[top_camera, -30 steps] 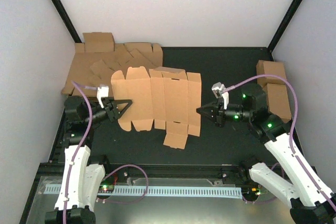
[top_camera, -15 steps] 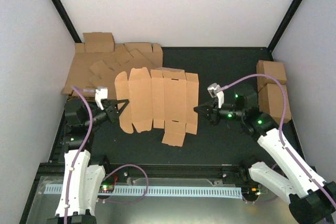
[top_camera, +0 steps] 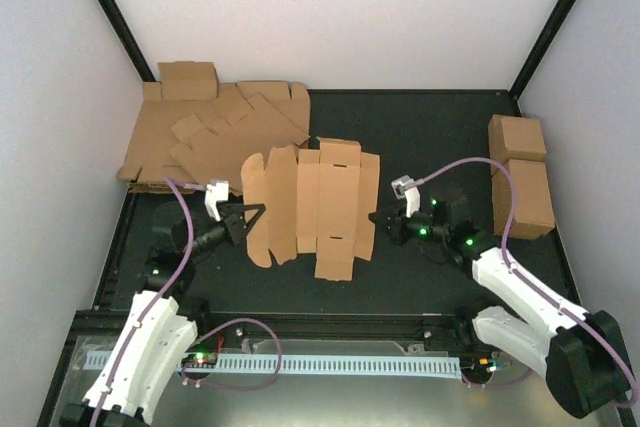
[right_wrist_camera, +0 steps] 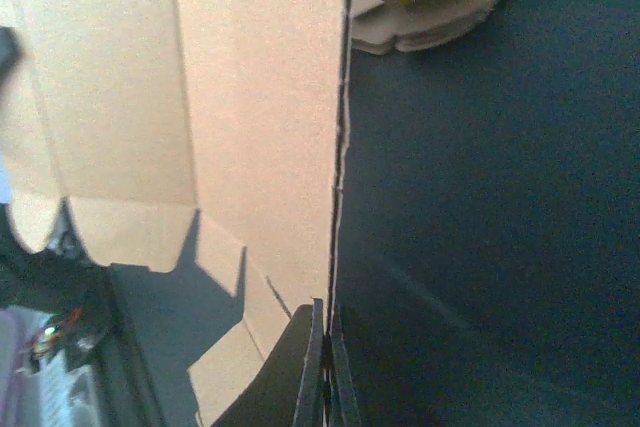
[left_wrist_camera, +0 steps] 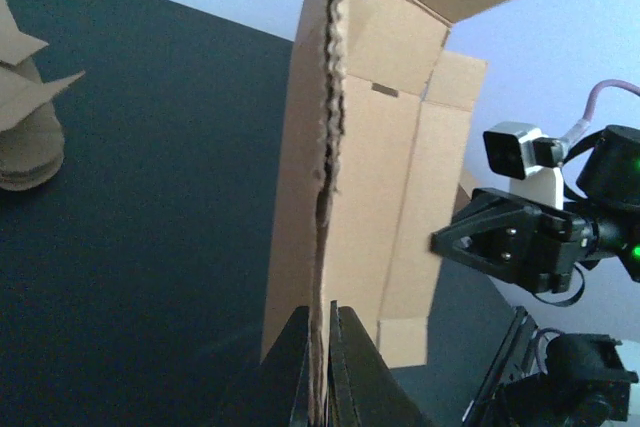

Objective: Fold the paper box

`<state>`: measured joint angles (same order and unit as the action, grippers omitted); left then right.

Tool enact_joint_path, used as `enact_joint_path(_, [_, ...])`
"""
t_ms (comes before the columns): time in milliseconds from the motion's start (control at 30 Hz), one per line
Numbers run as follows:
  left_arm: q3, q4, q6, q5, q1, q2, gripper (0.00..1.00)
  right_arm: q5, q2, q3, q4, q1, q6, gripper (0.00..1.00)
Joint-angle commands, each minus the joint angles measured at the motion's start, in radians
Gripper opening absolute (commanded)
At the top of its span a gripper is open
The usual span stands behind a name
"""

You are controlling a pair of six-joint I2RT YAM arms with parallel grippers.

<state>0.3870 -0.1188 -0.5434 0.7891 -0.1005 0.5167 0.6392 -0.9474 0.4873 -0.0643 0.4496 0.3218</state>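
The paper box (top_camera: 318,202) is an unfolded brown die-cut sheet held above the dark table, between my two arms. My left gripper (top_camera: 256,215) is shut on its left edge; in the left wrist view that edge (left_wrist_camera: 325,197) runs up from between the black fingertips (left_wrist_camera: 322,347). My right gripper (top_camera: 378,217) is shut on the sheet's right edge, and the right wrist view shows the thin edge (right_wrist_camera: 340,147) pinched between its fingers (right_wrist_camera: 312,367). The sheet (right_wrist_camera: 220,97) spreads to the left there. Its panels bow slightly along the creases.
A heap of flat cardboard sheets (top_camera: 205,132) lies at the back left, also seen at the left wrist view's left edge (left_wrist_camera: 25,107). Two brown cuboid boxes (top_camera: 520,177) stand by the right wall. Black frame posts rise at the back corners.
My left gripper has shut on the sheet's left edge. Both arms moved inward and toward the near edge, carrying the sheet to the right and bowing it.
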Motion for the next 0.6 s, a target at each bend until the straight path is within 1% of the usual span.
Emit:
enact_joint_path(0, [-0.051,0.18,-0.042,-0.187,-0.113,-0.003,0.02,-0.116,-0.03,-0.105,0.277,0.006,0.036,0.04])
enact_joint_path(67, [-0.075,0.212,-0.045,-0.243,-0.157,-0.002,0.02,-0.144,-0.044,-0.155,0.376,0.006,0.048,0.05])
enact_joint_path(167, [-0.084,0.224,-0.044,-0.285,-0.198,0.015,0.02,-0.192,-0.075,-0.185,0.434,0.008,0.047,0.07])
enact_joint_path(267, [-0.103,0.262,-0.047,-0.292,-0.222,0.044,0.02,-0.207,-0.119,-0.187,0.456,0.008,0.036,0.08])
enact_joint_path(367, [-0.131,0.304,-0.018,-0.293,-0.256,0.057,0.02,-0.217,-0.154,-0.211,0.508,0.008,0.037,0.1])
enact_joint_path(433, [-0.16,0.357,0.004,-0.282,-0.282,0.053,0.02,-0.231,-0.164,-0.244,0.565,0.01,0.044,0.09])
enact_joint_path(500, [-0.181,0.384,0.002,-0.3,-0.309,0.048,0.01,-0.247,-0.165,-0.279,0.622,0.016,0.053,0.09])
enact_joint_path(567, [-0.189,0.404,-0.008,-0.311,-0.332,0.058,0.02,-0.259,-0.173,-0.284,0.633,0.025,0.054,0.08])
